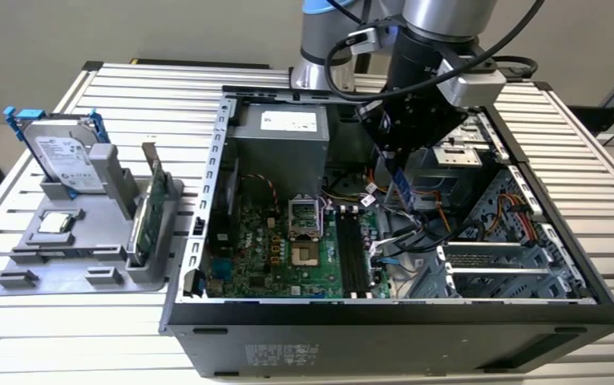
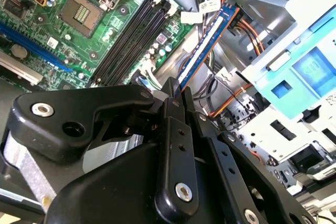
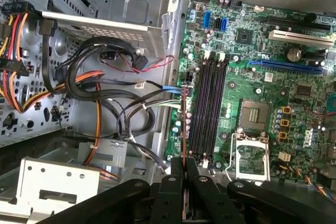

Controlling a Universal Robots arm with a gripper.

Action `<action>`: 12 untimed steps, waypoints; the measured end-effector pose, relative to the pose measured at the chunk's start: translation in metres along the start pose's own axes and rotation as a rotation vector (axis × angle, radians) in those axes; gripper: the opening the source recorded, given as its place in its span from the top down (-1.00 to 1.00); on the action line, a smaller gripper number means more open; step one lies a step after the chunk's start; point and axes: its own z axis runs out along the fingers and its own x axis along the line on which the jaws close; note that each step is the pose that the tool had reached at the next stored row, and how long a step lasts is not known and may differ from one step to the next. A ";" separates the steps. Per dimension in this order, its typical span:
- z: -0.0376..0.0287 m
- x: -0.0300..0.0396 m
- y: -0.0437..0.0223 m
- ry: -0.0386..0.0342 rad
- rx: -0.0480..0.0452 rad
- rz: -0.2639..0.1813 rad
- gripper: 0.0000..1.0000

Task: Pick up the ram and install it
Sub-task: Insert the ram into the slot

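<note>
The claw (image 2: 176,95) hides the ram's (image 2: 207,40) lower end; beside the ram, the drive cage (image 2: 310,77) runs off-frame.

Gripper (image 2: 176,90) hung inside the open computer case (image 1: 393,321), clamped on the ram (image 2: 207,43) | below the jaws: loose cable bundle (image 3: 110,98) crowded the case floor | beside the ram's tip: black memory slots (image 3: 207,108) lay unobstructed | on the other side: metal drive cage (image 2: 294,77) stood close.
</note>
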 end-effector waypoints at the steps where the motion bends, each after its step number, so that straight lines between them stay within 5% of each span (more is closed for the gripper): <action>1: 0.0004 0.0001 -0.0004 -0.0001 -0.0006 0.000 1.00; 12: 0.0042 0.0010 -0.0048 -0.0011 -0.0089 0.000 1.00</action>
